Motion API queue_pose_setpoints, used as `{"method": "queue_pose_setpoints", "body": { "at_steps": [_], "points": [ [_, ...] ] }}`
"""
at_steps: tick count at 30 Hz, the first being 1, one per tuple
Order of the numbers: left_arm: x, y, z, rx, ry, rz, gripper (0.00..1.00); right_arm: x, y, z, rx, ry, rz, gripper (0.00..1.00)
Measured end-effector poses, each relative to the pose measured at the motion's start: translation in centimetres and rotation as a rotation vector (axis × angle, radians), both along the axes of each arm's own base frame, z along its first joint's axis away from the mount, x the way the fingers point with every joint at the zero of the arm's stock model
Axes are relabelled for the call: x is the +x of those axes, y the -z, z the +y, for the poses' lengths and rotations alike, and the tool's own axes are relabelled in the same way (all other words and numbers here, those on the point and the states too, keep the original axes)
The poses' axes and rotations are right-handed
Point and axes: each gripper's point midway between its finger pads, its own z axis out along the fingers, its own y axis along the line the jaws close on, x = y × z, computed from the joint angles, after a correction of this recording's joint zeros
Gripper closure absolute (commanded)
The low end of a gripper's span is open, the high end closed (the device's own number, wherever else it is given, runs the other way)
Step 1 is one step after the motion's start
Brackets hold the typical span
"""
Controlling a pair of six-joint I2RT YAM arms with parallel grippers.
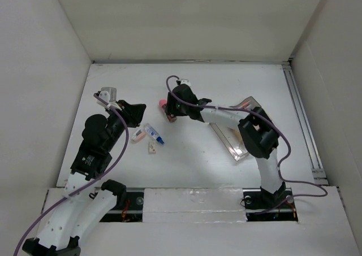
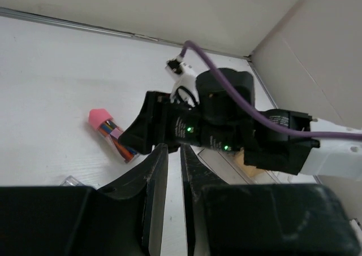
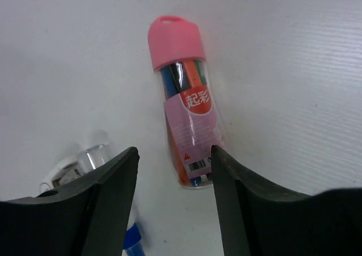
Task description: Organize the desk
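The table is the white floor of this walled box, spreading ahead of both my arm bases, with a metal rail along its right edge. Near its middle lies a pink-capped tube of coloured pens, flat on its side with the cap pointing away from me. My right fingers stand open astride its lower end, gripping nothing; whether the right-hand one touches the tube I cannot tell. I judge they are spread to take the tube across its width. My left fingers are closed on nothing and held off to the left, aimed toward the tube, probably to stay out of the way. Nearer me and to the left sit a blue-capped glue tube, a pink-and-white piece and a small tan piece, so that side is crowded. A clear tray lies partly under my right forearm; the far half of the table gives the freest room before the walls
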Motion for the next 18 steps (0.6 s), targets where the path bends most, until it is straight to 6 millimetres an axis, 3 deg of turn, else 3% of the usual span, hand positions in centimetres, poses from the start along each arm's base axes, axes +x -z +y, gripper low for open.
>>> {"method": "queue_pose_setpoints", "body": {
  "at_steps": [2,6,11,16,18],
  "points": [
    [0.0,-0.1,0.2,-0.003,-0.014,-0.004,0.88,-0.5,1.5,0.7,-0.076,-0.029,0.009,0.30],
    [0.0,-0.2,0.3,-0.005,-0.015,-0.007,0.88,-0.4,2.4,1.1,-0.156,-0.060,0.018,0.28],
    [-0.1,-0.3,0.2,-0.006,-0.012,-0.008,0.88,0.7,3.5,2.0,-0.184,-0.081,0.023,0.29],
    [-0.1,-0.2,0.2,-0.006,-0.011,-0.007,0.88,-0.6,5.8,2.3,-0.222,-0.114,0.071,0.29],
    [-0.1,-0.2,0.2,-0.006,-0.011,-0.007,0.88,-0.9,5.8,2.7,-0.220,-0.129,0.074,0.34]
  ]
}}
